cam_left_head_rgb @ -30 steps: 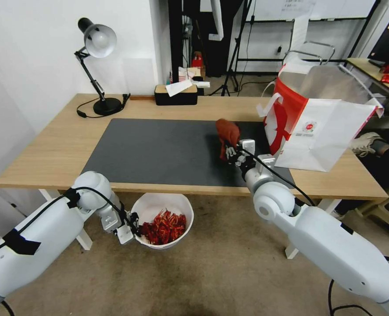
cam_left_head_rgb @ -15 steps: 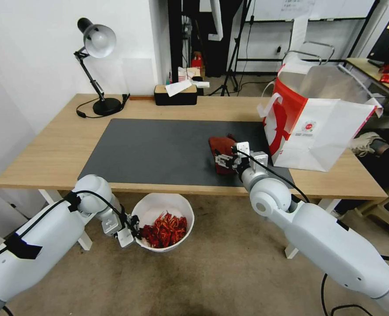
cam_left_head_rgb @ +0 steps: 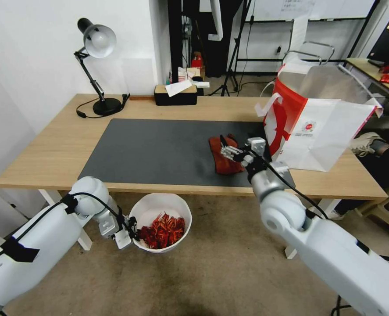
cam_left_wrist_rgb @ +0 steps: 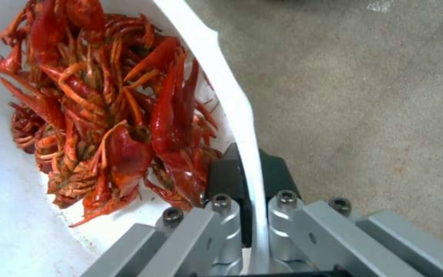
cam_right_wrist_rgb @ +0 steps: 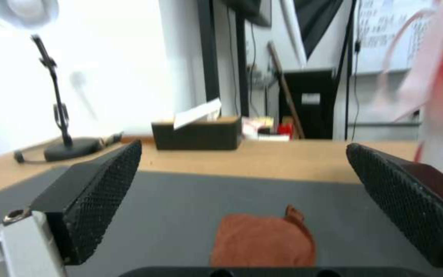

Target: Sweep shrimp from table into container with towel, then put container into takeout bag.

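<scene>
- While the left gripper [cam_left_head_rgb: 130, 229] hangs below the near edge of the table [cam_left_head_rgb: 58, 149], its jaws are closed on the rim of the container [cam_left_head_rgb: 159, 206], one finger inside the wall and one outside.
- The container is held above the floor, in front of the table, and the shrimp [cam_left_head_rgb: 164, 229] lie piled inside it, against the side near the gripper.
- The right gripper [cam_left_head_rgb: 229, 148] is above the towel [cam_left_head_rgb: 223, 160] with its jaws wide apart, and nothing is between them.
- The towel lies flat on the dark mat [cam_left_head_rgb: 159, 149], toward the right end of the mat, near its front edge.
- The takeout bag [cam_left_head_rgb: 326, 127] stands at the right end of the table, just beside the mat, with its mouth open.
</scene>
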Available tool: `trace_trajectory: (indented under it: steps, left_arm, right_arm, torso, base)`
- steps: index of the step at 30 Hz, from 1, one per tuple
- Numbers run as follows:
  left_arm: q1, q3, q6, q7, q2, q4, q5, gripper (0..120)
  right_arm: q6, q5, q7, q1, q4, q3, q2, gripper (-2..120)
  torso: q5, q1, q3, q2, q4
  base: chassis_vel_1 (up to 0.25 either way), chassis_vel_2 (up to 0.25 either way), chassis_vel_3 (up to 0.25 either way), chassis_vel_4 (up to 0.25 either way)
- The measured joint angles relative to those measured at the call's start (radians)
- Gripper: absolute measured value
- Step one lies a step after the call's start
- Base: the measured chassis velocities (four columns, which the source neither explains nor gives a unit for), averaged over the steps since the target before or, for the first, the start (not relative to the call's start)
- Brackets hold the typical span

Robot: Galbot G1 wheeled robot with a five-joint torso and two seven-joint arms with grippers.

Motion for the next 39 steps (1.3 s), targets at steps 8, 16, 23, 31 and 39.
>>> trace_trajectory:
  steps: [8,16,23,31,39]
  left_arm:
    - [0.022,-0.015,-0.014,-0.003,-0.012,-0.003,0.020,0]
    - [0.050,-0.052,-0.037,-0.009,-0.015,-0.004,0.024,0]
    - [0.067,-0.062,-0.042,-0.017,-0.007,-0.016,0.024,0]
    - [0.119,-0.078,-0.056,-0.021,0.000,-0.070,0.044,0]
    - [0.203,-0.120,-0.049,-0.029,0.064,-0.217,0.041,0]
  right_arm:
    - [0.181,-0.178,-0.037,-0.309,0.053,0.218,0.044,100]
    - [0.372,-0.307,-0.112,-0.654,0.057,0.369,0.174,100]
    - [0.432,-0.363,-0.140,-0.765,-0.006,0.372,0.237,100]
    - [0.459,-0.387,-0.155,-0.795,-0.098,0.354,0.281,100]
    - [0.459,-0.377,-0.169,-0.786,-0.111,0.349,0.280,100]
  torso:
    - [-0.0002,0.000,0.000,0.000,-0.0005]
    - [-0.0003,0.000,0.000,0.000,-0.0005]
    - [-0.0003,0.000,0.000,0.000,0.0001]
    - [-0.0001,0.000,0.000,0.000,-0.0002]
    - [-0.0001,0.000,0.000,0.000,-0.0002]
  base:
    - [0.000,0.000,0.000,0.000]
    - [0.000,0.000,0.000,0.000]
    - [0.000,0.000,0.000,0.000]
    - [0.000,0.000,0.000,0.000]
    - [0.000,0.000,0.000,0.000]
